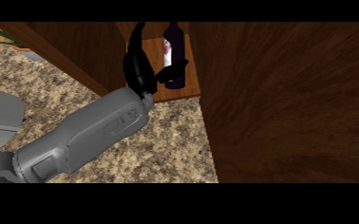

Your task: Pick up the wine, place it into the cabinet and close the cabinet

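Looking down, we see the cabinet [280, 99], its wood-grain door filling the right of the view, standing on the speckled counter [161, 147]. Our grey forearm [91, 133] rises diagonally from the lower left into the open compartment. Its black left hand [140, 71] points inward, fingers extended along the left wall, thumb touching the wine bottle [174, 52]. That bottle stands on the cabinet shelf, just right of the hand.

The wine bottle [174, 52] had its top cut off at twelve o'clock, its label partly hidden by the thumb. A plant pot [15, 45] at ten o'clock showed only a sliver.
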Controlling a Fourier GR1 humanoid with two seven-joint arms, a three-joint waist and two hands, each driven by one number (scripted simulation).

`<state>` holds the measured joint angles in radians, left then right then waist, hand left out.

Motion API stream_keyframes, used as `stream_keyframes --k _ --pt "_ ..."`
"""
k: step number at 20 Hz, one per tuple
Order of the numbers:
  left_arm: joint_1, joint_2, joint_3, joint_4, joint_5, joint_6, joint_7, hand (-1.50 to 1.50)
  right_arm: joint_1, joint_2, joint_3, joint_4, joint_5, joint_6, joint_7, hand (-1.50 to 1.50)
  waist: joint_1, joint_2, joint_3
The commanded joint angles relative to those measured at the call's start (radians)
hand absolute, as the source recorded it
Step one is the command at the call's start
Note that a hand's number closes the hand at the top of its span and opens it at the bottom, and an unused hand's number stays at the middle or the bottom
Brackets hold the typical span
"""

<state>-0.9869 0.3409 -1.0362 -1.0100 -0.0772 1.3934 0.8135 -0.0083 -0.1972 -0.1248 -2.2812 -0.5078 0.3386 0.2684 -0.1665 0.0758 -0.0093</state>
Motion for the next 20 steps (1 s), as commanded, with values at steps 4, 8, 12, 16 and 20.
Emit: stream_keyframes --k 4,8,12,16,20 --pt "0.008 -0.015 0.044 0.003 0.041 -0.032 -0.109 -1.5 0.01 -0.009 -0.001 -0.005 0.002 0.017 -0.003 -1.5 0.004 -0.003 -0.001" --pt "0.004 -0.043 0.073 -0.018 0.079 -0.074 -0.166 -1.5 0.0 0.004 0.001 0.008 0.0 0.006 -0.008 -1.5 0.014 -0.004 -0.001" --pt "0.012 -0.052 0.117 -0.031 0.109 -0.089 -0.24 -1.5 0.019 0.007 0.014 -0.011 0.011 0.017 -0.01 -1.5 0.014 -0.009 -0.001" --pt "0.043 -0.079 0.157 -0.059 0.147 -0.123 -0.325 -1.5 0.025 0.008 0.017 -0.028 -0.002 0.012 0.0 -1.5 0.023 -0.014 -0.002" --pt "0.054 -0.098 0.215 -0.09 0.187 -0.177 -0.428 -1.5 0.03 0.013 -0.007 0.002 0.012 0.002 -0.011 -1.5 0.042 -0.018 0.0"
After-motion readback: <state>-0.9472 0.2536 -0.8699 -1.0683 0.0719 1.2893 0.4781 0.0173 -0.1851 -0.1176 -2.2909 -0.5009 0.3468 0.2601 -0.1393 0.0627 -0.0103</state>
